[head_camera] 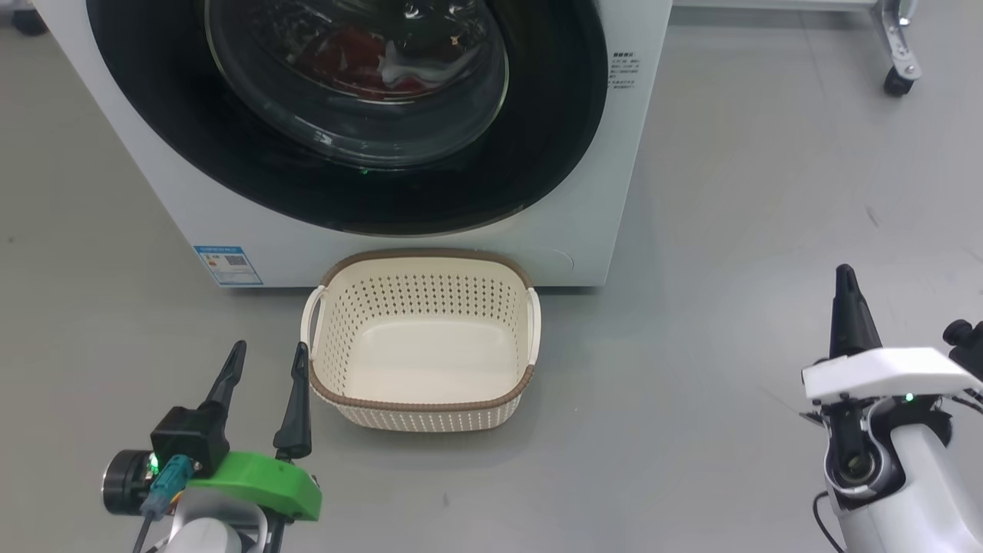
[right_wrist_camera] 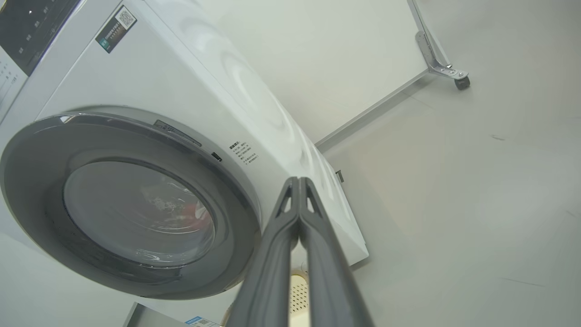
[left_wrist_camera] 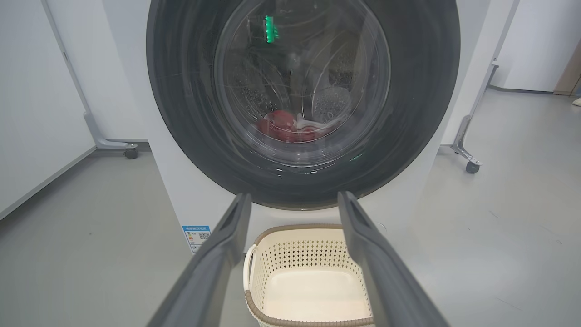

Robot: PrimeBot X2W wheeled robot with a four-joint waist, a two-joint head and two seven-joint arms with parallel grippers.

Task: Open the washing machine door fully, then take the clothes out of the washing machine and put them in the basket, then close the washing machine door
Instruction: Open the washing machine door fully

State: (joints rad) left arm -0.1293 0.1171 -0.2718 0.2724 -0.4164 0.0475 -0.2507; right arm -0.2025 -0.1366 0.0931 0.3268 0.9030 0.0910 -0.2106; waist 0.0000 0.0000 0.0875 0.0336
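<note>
The white washing machine (head_camera: 192, 207) stands ahead with its black-rimmed round door (head_camera: 177, 130) shut flat against the front. Red and white clothes (left_wrist_camera: 290, 128) lie inside, seen through the glass. The cream basket (head_camera: 421, 407) sits empty on the floor right before the machine. My left gripper (head_camera: 269, 355) hovers just left of the basket, open, nothing between its fingers. Off to the right, well clear of the machine, my right gripper (head_camera: 845, 273) is shut with its fingers pressed together and holds nothing. In the right wrist view the door (right_wrist_camera: 27, 190) shows from the side.
Grey floor surrounds the machine. A wheeled metal frame leg (head_camera: 897, 77) stands at the back right, another caster (left_wrist_camera: 130, 153) at the back left by a white wall panel. A blue label (head_camera: 228, 265) marks the machine's lower left front.
</note>
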